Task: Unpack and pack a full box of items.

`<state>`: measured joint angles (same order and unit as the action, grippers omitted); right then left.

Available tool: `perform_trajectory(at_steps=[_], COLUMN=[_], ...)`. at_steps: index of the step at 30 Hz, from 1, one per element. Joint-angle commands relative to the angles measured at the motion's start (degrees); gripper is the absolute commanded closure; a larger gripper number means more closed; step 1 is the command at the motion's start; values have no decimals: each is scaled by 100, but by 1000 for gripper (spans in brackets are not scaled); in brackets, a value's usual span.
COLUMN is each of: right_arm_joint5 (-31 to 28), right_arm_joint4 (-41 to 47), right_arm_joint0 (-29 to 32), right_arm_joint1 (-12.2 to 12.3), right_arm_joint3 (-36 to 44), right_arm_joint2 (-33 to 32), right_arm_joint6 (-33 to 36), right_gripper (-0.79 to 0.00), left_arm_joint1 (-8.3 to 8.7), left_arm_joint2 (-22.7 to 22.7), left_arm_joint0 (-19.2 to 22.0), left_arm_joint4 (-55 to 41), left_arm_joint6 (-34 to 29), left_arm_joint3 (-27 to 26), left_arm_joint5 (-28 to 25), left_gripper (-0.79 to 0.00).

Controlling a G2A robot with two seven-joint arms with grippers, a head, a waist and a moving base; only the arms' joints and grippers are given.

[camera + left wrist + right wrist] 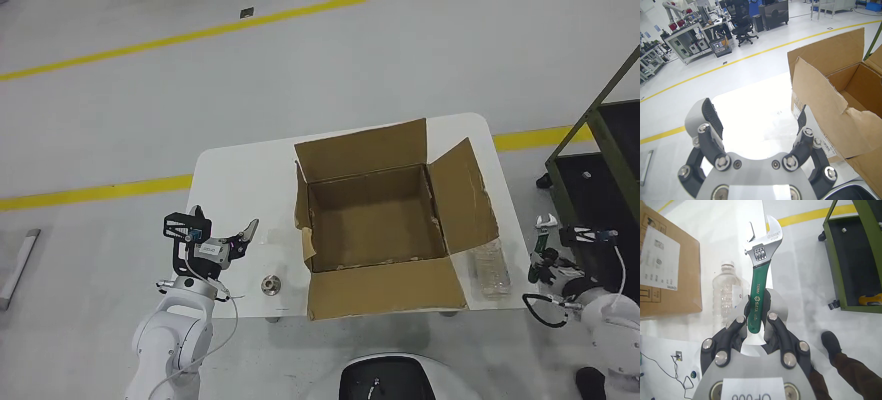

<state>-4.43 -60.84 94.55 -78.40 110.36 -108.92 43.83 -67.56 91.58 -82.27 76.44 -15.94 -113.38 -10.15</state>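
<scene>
An open cardboard box (pixel 378 215) (pixel 831 98) (pixel 668 264) stands in the middle of the white table (pixel 240 180), its inside bare as far as the top view shows. My right gripper (pixel 548 262) (pixel 757 306) is off the table's right edge, shut on the green handle of an adjustable wrench (pixel 762 275) (pixel 543 232). A clear plastic bottle (pixel 489 267) (pixel 726 291) lies on the table beside the box's right wall. My left gripper (pixel 222 232) (pixel 757 115) hangs open over the table's left part, nothing between its fingers.
A small round metal piece (pixel 270 285) sits near the table's front left edge. A green cart (pixel 600 150) (pixel 853 262) stands on the floor to the right of the table. A person's shoe and trouser leg (pixel 836 351) are near the right arm.
</scene>
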Motion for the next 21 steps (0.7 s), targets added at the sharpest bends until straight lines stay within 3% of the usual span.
perform_trajectory(at_steps=[1,18,19,20,21], right_arm_joint5=[17,200,205,211,211], right_arm_joint4=[-123,-825,-853,-834,-812], right_arm_joint0=[-22,-429,-445,-461,-469], right_arm_joint1=[9,93,99,103,107], right_arm_joint3=[-98,-748,-762,-768,-777], right_arm_joint2=[112,760,769,776,779], right_arm_joint6=[58,401,430,435,429], right_gripper=[0,0,-9,-123,-160], left_arm_joint1=[0,0,0,0,0], left_arm_joint2=[0,0,0,0,0], left_arm_joint0=[0,0,0,0,0], left_arm_joint4=[0,0,0,0,0], left_arm_joint6=[0,0,0,0,0], left_arm_joint3=[0,0,0,0,0], left_arm_joint5=[0,0,0,0,0], left_gripper=[-785,-785,-785,-785,-785])
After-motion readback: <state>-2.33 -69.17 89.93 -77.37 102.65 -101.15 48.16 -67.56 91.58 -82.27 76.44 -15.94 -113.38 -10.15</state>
